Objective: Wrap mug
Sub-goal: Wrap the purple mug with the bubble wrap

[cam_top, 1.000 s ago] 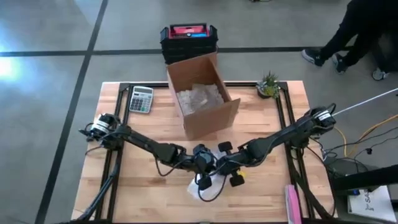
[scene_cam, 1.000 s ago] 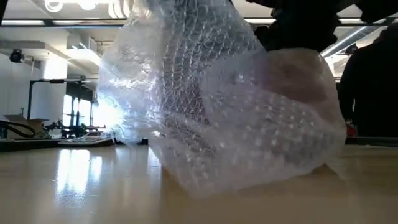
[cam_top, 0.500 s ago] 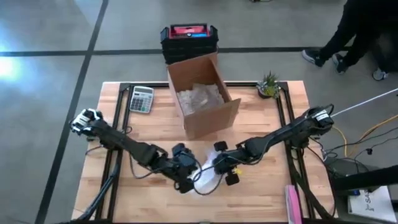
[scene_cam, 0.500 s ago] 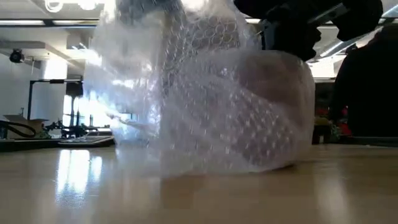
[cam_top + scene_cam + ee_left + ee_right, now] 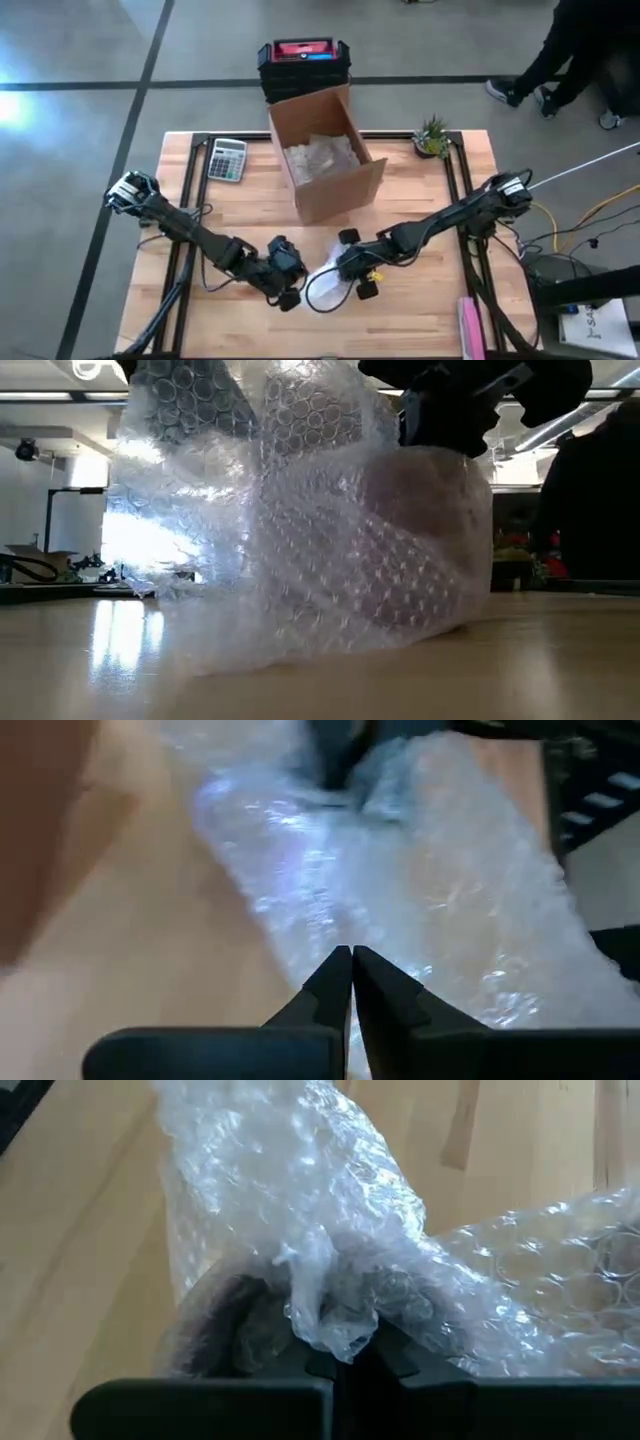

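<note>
The mug shows only as a dark shape inside clear bubble wrap, in the near middle of the table; it also shows in the right wrist view. The wrapped bundle rests with its underside on the tabletop. My left gripper stands at the wrap's left side, shut on it. My right gripper is at the bundle's right side, above the mug, shut on bunched wrap. My left gripper pinches a part of the bubble wrap's left side between its two fingertips. That side of the wrap stands raised above the table; one layer or several, I cannot tell. My right gripper pinches a bunched tuft of wrap just over the mug, coming from the table's right. The fingers are mostly covered by the wrap. Whether they also hold the mug itself, I cannot tell. The bundle's bottom is on the table.
An open cardboard box with wrap inside stands behind the bundle. A calculator lies far left, a small plant far right, a pink object near right. A black and red crate and a person's legs are beyond the table.
My left gripper has gone toward the table's left edge, drawing the wrap's left side out and up. My right gripper has followed a little to the left, and the wrapped mug has slid left along the table with it.
</note>
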`<state>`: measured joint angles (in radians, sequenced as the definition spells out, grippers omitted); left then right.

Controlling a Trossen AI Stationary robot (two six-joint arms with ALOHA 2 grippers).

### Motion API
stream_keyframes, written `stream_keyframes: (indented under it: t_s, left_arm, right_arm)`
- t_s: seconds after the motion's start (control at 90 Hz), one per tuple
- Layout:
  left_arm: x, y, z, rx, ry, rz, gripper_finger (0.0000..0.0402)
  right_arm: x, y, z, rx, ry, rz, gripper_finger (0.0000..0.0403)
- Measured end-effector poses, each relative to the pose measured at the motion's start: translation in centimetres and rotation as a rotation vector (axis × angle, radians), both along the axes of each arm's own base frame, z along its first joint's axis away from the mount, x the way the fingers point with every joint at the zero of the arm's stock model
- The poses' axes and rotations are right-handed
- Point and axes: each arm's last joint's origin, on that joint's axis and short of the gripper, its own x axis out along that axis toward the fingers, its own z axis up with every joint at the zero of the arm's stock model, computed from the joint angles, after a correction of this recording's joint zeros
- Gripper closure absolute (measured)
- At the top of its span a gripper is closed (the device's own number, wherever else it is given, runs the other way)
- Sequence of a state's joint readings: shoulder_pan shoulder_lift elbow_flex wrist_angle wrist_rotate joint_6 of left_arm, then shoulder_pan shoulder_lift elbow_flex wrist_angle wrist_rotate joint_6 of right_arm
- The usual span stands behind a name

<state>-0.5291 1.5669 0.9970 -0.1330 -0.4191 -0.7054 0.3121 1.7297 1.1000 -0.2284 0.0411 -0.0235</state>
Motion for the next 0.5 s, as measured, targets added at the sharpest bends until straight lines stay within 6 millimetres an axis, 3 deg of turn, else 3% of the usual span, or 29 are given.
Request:
stream_keyframes:
  t_s: [0.189,0.5]
  left_arm:
    - [0.9,0.2,-0.8,-0.064,-0.163,-0.045,0.0401]
    - [2.7,1.0,-1.0,-0.041,-0.175,-0.018,0.0401]
  right_arm:
    - [0.6,-0.8,0.2,0.009,-0.024,-0.033,0.0403]
    - [0.6,-0.8,0.4,0.000,-0.026,-0.023,0.0403]
